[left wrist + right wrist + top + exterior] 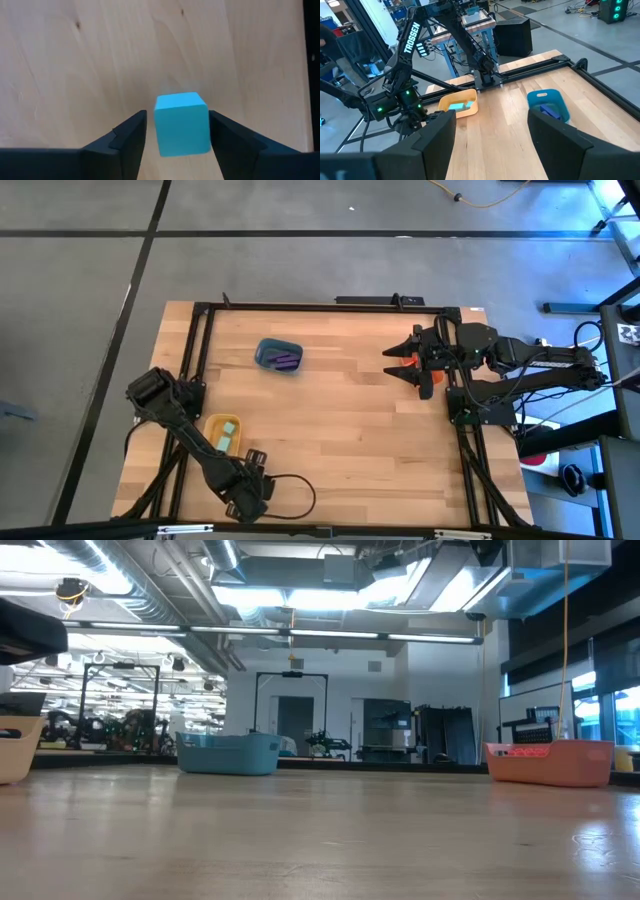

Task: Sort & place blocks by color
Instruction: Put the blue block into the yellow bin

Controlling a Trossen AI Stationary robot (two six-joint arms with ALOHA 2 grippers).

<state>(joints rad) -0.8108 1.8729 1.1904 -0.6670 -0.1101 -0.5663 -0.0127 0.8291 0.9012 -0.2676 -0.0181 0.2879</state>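
Note:
A mint-green block [181, 122] rests with its underside on the wooden table, near the front left. My left gripper [178, 137] points down over it, open, one finger on each side of the block, with a narrow gap showing at each side. In the high view the left gripper [252, 465] hides the block. The yellow tub [224, 432] holds mint-green blocks and the blue tub [279, 356] holds purple blocks. My right gripper [492, 130] waits open and level, raised at the table's right side [398, 365], with nothing between its fingers.
An orange tub [404, 361] stands under the right gripper, mostly hidden by it; the low view shows this orange tub [550, 762] and the blue tub [230, 753]. A black frame [320, 306] runs along the table's edges. Bare wood lies at the middle [350, 430].

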